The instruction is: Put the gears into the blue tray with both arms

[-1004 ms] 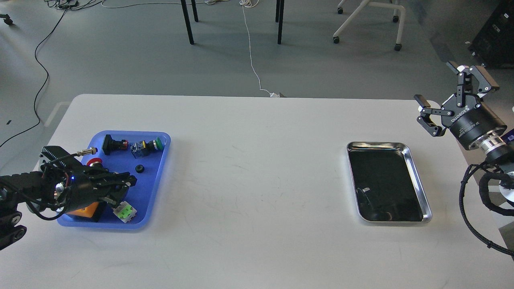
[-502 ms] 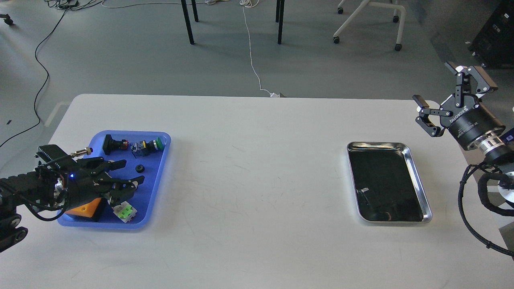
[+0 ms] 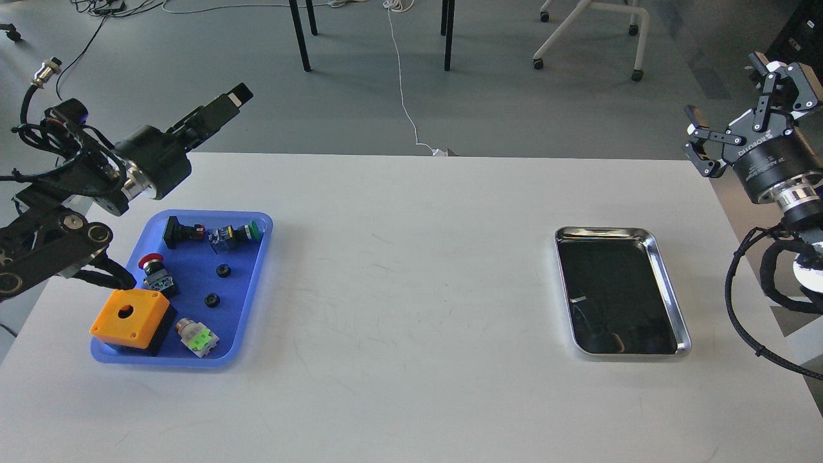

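Two tiny black toothed gears lie on the floor of the flat blue plastic tray (image 3: 254,283) at the table's left: the first gear (image 3: 223,271) near the tray's middle, the second gear (image 3: 211,299) just below it, apart from one another. Around them in the same tray sit a black switch body (image 3: 175,231), a green-capped push-button (image 3: 247,231), a red-capped push-button (image 3: 152,265), an orange box with a round hole (image 3: 130,317) and a small switch with a green face (image 3: 198,337).

Well to the right, the shiny silver metal tray (image 3: 669,289) shows only its dark bottom and reflections; I see no gear in it, nor any on the white table (image 3: 411,289).

The left gripper (image 3: 225,106) is raised above the tray's far edge and points away; it is seen edge-on, so whether its fingers are parted cannot be told. The right gripper (image 3: 746,99) hangs high beyond the table's right edge, its fingers spread and grasping nothing.

Judging from this, the placing looks finished: both visible gears rest in the blue tray and neither arm carries anything I can make out.
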